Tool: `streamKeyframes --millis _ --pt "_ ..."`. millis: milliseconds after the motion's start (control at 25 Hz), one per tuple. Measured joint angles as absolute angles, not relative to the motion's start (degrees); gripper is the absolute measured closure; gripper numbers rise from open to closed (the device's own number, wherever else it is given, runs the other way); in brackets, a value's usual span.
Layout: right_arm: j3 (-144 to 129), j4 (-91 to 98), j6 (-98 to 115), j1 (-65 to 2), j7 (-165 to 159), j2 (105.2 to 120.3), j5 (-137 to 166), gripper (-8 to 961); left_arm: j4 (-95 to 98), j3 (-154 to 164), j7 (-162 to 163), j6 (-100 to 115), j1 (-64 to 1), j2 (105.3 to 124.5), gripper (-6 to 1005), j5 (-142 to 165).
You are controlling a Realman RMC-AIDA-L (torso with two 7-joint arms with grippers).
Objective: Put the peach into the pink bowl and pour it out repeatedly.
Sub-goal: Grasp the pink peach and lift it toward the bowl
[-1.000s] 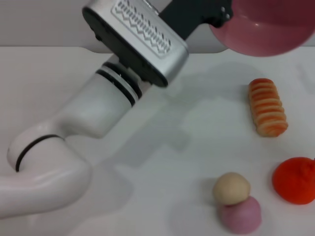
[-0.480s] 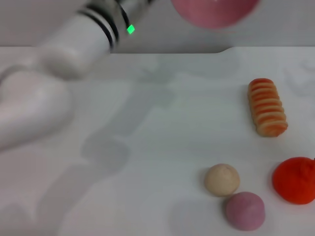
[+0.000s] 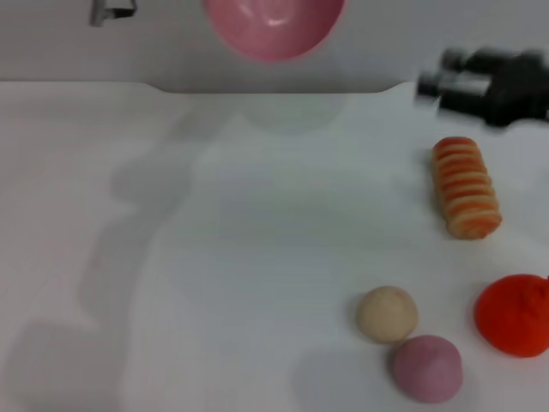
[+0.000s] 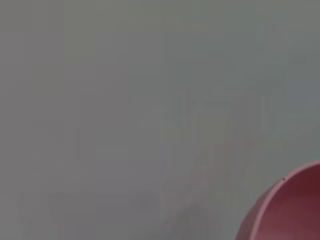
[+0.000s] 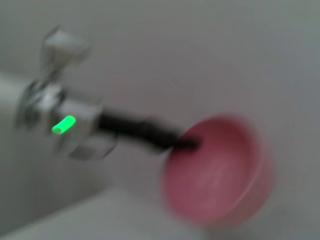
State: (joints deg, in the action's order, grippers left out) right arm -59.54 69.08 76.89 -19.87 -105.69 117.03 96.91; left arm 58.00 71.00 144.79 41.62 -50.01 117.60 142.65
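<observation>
Holding pink bowl [image 3: 273,26] aloft, left jaws [image 5: 187,144] clamped on rim.

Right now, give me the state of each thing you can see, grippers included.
pink bowl: held in the air, no fruit visible in it
left gripper: shut on the bowl's rim
right gripper: above the table's far right, fingers unclear
peach: on the table, beside the beige ball
striped bread: lying on the table
orange-red fruit: resting at the right edge

A white surface [image 3: 214,257] under soft, even light carries faint shadows; behind it stands a plain grey wall [image 3: 446,34].
</observation>
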Motion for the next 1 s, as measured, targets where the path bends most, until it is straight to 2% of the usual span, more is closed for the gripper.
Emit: streamKeyframes --millis 120,200,280,320,520,1000 --pt "-59.6 74.1 91.4 -25.9 -118.8 115.67 108.6 373 57.8 68.7 143.1 45.8 -50.6 117.53 953 143.4" --pt "-59.7 76.4 100.7 -30.2 -124.4 115.32 114.0 373 57.9 68.2 143.1 46.8 -50.6 117.46 953 144.1" --pt "-60.2 79.5 108.8 -33.7 -129.4 115.86 119.5 373 58.0 67.5 143.1 47.7 -50.6 117.42 953 144.7" --pt "-61.6 83.9 114.7 -36.2 -133.6 117.11 125.6 373 58.0 67.3 143.0 48.1 -50.6 117.42 953 145.0" --pt "-70.3 90.8 119.6 -37.2 -138.4 118.5 138.0 374 57.9 67.0 142.9 49.2 -50.7 117.35 953 145.7" --pt "-84.7 81.0 113.4 -37.0 -139.4 118.86 145.9 373 58.1 66.8 142.8 50.1 -50.8 117.12 953 145.7"
